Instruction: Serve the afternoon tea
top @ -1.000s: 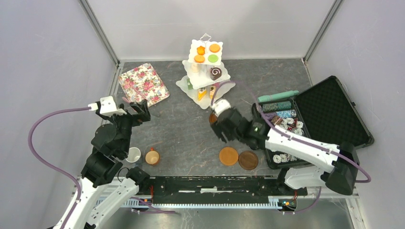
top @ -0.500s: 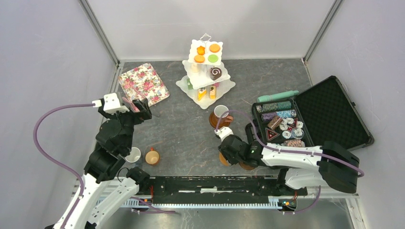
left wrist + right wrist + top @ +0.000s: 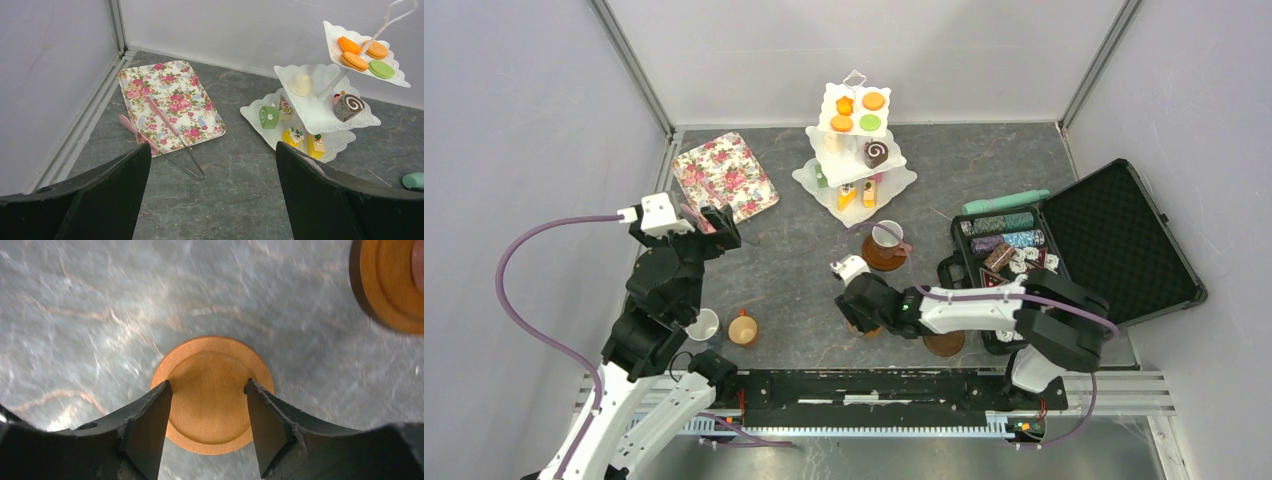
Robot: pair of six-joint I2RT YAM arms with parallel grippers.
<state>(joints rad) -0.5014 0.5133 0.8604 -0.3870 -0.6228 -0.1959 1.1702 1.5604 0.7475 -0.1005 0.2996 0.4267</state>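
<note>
Right hand [image 3: 207, 386]: half-parted, fingers astride one orange saucer [image 3: 212, 400]; whether it grips, cannot tell.
Left hand [image 3: 212, 147]: wide, holding nothing, by the counter's [image 3: 804, 270] left edge.
Saucers: three smooth round discs; second saucer [image 3: 879, 263] mid-counter, dark saucer [image 3: 944, 345] at the near edge.
Mugs: three; first mug [image 3: 886, 235] on the second saucer, white mug [image 3: 704, 324] and tan mug [image 3: 743, 328] towards the near-left corner.
Stand [image 3: 315, 110]: one, white, three scalloped tiers, far edge; four round cakes [image 3: 354, 61] on top.

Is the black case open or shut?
Open. The black case has its lid laid back, foam lining showing, and the poker chips inside lie exposed.
</note>
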